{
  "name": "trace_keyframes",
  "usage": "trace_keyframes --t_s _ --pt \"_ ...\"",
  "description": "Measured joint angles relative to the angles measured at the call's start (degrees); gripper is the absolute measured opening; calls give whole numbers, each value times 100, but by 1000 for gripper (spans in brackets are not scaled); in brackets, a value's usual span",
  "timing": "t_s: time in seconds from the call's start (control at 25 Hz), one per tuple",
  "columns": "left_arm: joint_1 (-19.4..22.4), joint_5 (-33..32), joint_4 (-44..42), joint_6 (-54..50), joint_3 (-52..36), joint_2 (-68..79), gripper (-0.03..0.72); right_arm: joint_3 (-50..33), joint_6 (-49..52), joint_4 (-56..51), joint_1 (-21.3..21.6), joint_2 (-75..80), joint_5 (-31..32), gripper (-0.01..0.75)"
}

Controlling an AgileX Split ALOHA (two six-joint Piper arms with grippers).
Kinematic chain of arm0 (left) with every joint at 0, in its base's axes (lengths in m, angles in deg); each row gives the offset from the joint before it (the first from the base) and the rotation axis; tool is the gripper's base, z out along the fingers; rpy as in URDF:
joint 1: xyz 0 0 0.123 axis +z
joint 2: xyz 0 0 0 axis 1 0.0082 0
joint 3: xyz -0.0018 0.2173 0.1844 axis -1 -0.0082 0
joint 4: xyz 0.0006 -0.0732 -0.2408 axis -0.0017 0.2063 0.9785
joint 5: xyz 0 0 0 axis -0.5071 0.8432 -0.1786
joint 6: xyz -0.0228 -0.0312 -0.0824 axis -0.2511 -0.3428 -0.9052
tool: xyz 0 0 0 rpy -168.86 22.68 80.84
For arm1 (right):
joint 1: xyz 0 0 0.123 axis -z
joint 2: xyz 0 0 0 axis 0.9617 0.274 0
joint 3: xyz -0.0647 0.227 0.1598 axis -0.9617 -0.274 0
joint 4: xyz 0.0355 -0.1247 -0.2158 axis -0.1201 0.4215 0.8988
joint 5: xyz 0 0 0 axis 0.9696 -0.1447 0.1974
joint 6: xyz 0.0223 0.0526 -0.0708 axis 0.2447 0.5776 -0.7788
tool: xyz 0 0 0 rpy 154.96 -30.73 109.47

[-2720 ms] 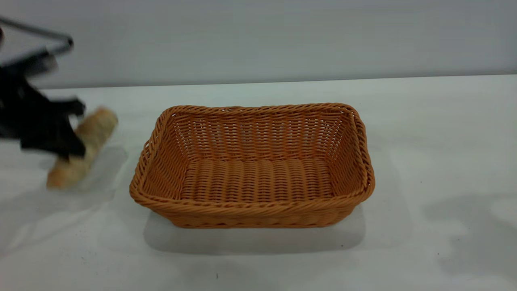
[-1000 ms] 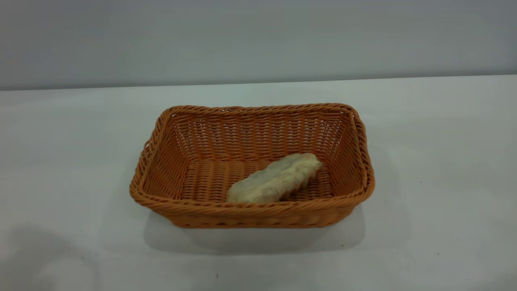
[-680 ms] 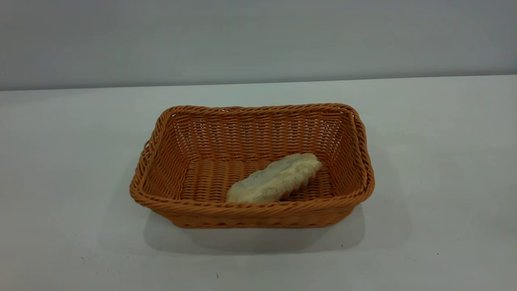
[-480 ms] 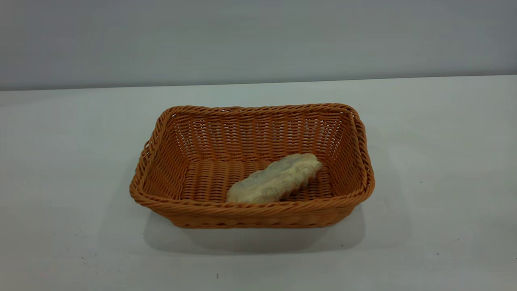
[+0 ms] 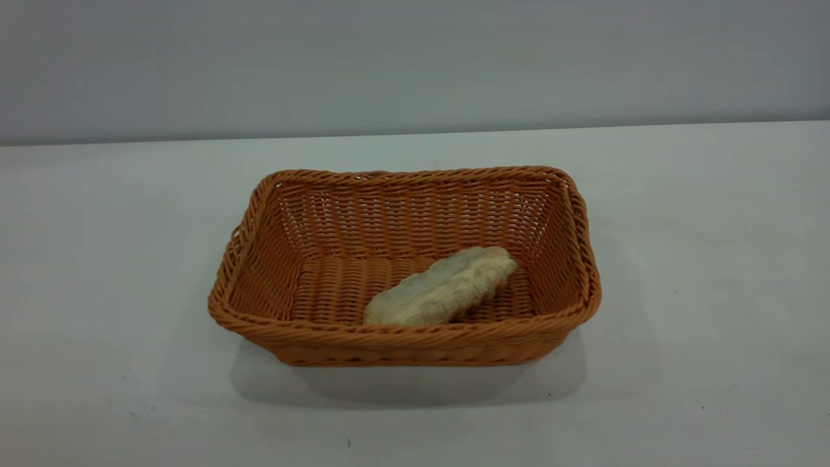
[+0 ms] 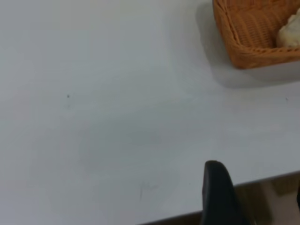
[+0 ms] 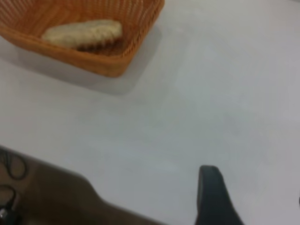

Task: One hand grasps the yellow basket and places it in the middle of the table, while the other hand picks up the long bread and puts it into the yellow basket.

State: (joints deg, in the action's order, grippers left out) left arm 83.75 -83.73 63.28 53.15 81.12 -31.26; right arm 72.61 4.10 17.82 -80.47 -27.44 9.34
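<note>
Judging the long bread (image 5: 441, 288) light and crushable, we'd pinch its middle softly, though both grippers are partly open now.

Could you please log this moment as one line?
bread: lying in basket, underside up | basket: mid-table | both arms: away, nothing held

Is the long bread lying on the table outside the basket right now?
No, the long bread lies inside the yellow basket, resting on its woven floor toward the right side in the exterior view.
</note>
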Motion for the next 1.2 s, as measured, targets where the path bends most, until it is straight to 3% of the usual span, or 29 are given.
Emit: trace_keyframes --t_s 0.2,1.0,1.2 --pt "0 11 0 -195 -127 -241 451 -189 0 149 0 0 -443 471" --pt "16 141 2 -448 -254 -252 449 -241 200 420 0 0 -479 471" --pt "484 141 52 -448 -254 -252 449 -241 200 420 262 0 -479 471"
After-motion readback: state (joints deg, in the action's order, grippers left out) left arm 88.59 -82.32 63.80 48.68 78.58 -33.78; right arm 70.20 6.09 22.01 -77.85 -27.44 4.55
